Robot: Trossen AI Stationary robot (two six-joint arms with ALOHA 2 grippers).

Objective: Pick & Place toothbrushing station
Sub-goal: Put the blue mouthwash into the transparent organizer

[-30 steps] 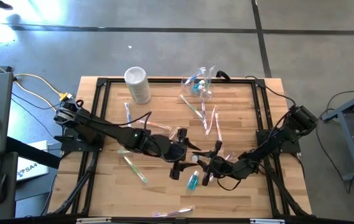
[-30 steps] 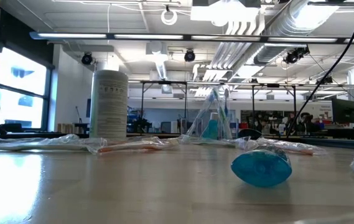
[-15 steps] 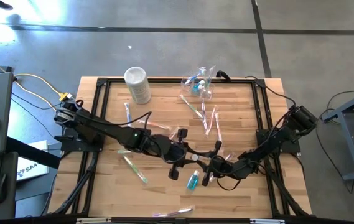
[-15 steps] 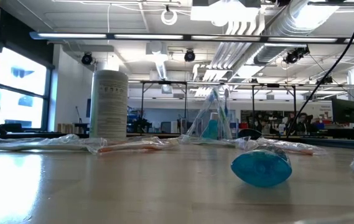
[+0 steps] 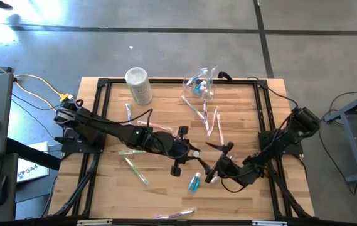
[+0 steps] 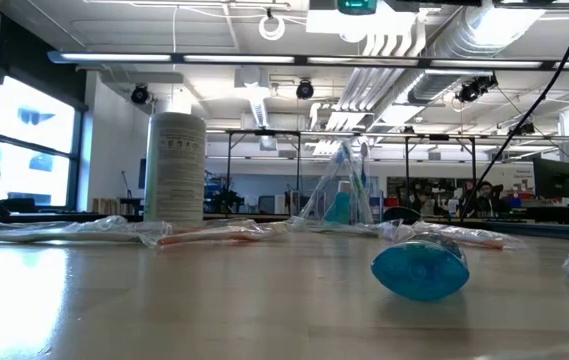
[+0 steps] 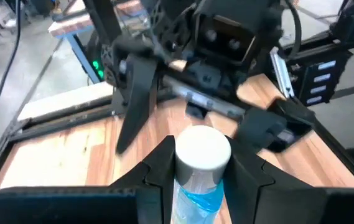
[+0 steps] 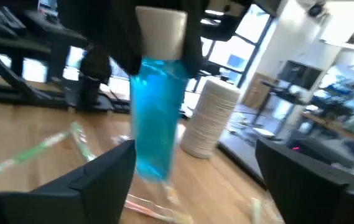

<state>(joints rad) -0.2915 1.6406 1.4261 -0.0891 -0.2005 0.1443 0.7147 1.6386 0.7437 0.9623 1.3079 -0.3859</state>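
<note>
Wooden table [image 5: 103, 188] on a black frame, concrete floor around it, open workshop behind. A white canister [image 5: 138, 85] stands far left, with wrapped toothbrushes [image 5: 137, 169] scattered about. The left gripper [image 5: 187, 152] is mid-table, jaws narrow, pinching a blue bottle [image 7: 201, 168] just below its white cap. The clear holder [image 5: 201, 83] sits at the far edge, well away from both arms. The right gripper [image 5: 211, 162] is just beside the left, jaws wide and empty. Risks: the bottle slipping from that cap-end pinch, or the close-set arms bumping. A second bottle [image 5: 194, 182] lies nearby.
</note>
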